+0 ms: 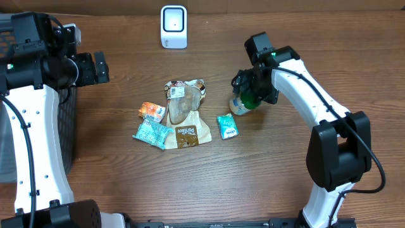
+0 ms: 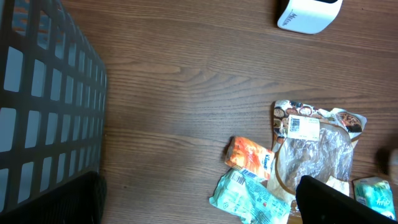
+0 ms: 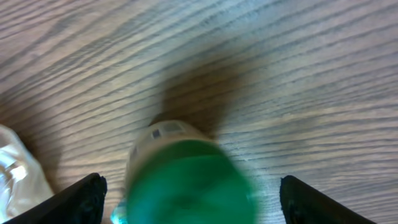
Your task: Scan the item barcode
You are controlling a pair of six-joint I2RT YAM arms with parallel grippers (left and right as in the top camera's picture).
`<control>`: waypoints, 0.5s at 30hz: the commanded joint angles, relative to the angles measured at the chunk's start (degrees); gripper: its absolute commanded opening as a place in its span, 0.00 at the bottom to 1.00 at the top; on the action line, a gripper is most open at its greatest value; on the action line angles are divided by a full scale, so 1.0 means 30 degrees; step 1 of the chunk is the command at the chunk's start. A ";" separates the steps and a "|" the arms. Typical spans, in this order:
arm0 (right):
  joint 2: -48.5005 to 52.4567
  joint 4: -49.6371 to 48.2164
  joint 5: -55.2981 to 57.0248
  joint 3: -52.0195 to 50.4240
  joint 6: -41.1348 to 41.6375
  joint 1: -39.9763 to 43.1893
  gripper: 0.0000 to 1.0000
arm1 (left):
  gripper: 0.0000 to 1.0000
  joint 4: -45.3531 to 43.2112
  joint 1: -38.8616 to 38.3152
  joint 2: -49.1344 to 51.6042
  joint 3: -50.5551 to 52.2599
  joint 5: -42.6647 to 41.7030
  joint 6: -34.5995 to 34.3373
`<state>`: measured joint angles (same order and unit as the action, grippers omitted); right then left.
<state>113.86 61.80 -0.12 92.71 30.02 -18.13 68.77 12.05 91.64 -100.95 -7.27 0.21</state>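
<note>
A green-capped bottle [image 1: 242, 104] lies on the wooden table right of the pile. My right gripper [image 1: 250, 90] hangs over it. In the right wrist view the bottle [image 3: 186, 177] is a blurred shape between the two dark fingers [image 3: 81, 199], with a gap on each side, so the right gripper [image 3: 193, 202] is open and touches nothing. The white barcode scanner [image 1: 173, 26] stands at the back centre, also showing as the scanner [image 2: 309, 14] in the left wrist view. My left gripper [image 1: 101, 68] is open and empty at the far left. The left gripper [image 2: 199, 208] looks down on bare wood.
A brown paper bag with a clear window [image 1: 185, 117], an orange packet [image 1: 150, 111] and a teal packet [image 1: 152, 133] form a pile mid-table. A small teal packet [image 1: 228, 125] lies beside the bottle. A grey plastic basket [image 2: 43, 93] stands at the left edge.
</note>
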 commanded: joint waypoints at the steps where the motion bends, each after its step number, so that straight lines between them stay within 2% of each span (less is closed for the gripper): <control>1: -0.0240 0.0561 -0.0270 0.1690 -0.0153 -0.0080 0.89 | 1.00 -0.0007 -0.0029 -0.0058 -0.0510 0.0066 0.0306; 8: -0.0270 0.2229 -0.0182 0.2448 -0.0124 -0.0044 0.89 | 0.99 -0.0007 -0.0022 -0.0058 -0.0510 0.0073 0.0313; 15: 0.0153 0.1450 -0.0204 0.1435 0.0357 -0.0313 0.88 | 0.99 -0.0007 -0.0022 -0.0058 -0.0510 0.0073 0.0313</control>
<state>113.86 66.57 -0.69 97.95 30.04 -18.39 68.75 12.05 91.64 -100.95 -7.27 0.21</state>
